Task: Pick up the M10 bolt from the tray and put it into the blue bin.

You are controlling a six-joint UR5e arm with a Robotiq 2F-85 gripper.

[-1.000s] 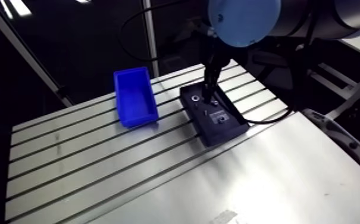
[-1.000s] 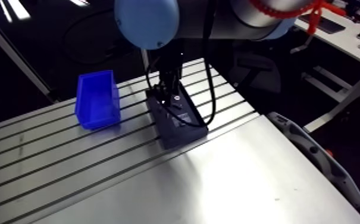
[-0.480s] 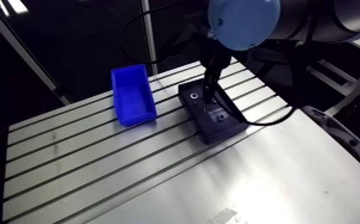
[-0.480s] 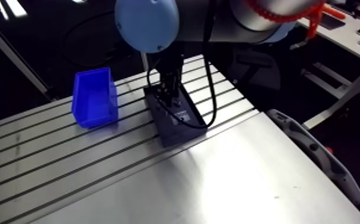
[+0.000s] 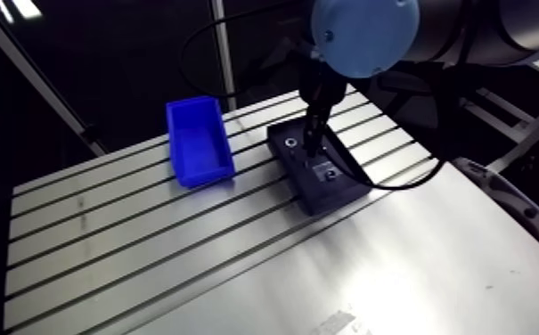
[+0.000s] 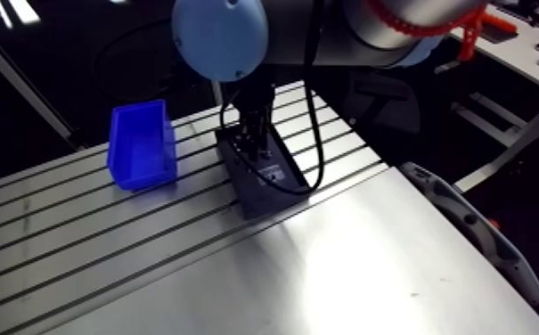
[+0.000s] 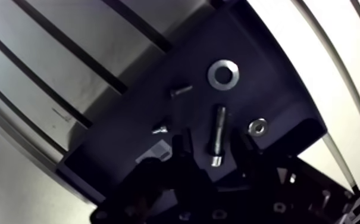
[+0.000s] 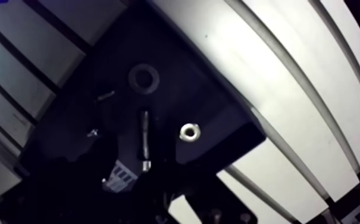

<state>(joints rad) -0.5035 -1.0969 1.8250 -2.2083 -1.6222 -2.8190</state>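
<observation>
M10 bolt (image 7: pixel 218 125) lies flat in the tray (image 7: pixel 265 83), shank pointing to twelve o'clock between the gripper's (image 7: pixel 215 145) wide-spread fingers, apparently straddled for a pinch; the blue bin (image 5: pixel 200 147) sits at the tray's nine o'clock.

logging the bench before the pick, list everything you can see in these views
table: one, aluminium, slotted
blue bin: one, blue, on table, apart from tray
tray: one, black, on table under gripper
bolt: one, metal, in tray between the jaws
washer: one, silver, in tray ahead of bolt
nut: one, silver, in tray beside bolt
small screw: one, dark, in tray
tiny part: one, unidentifiable, in tray
gripper: one, dark, jaws open astride bolt
arm: one, grey, blue cap, above tray
</observation>
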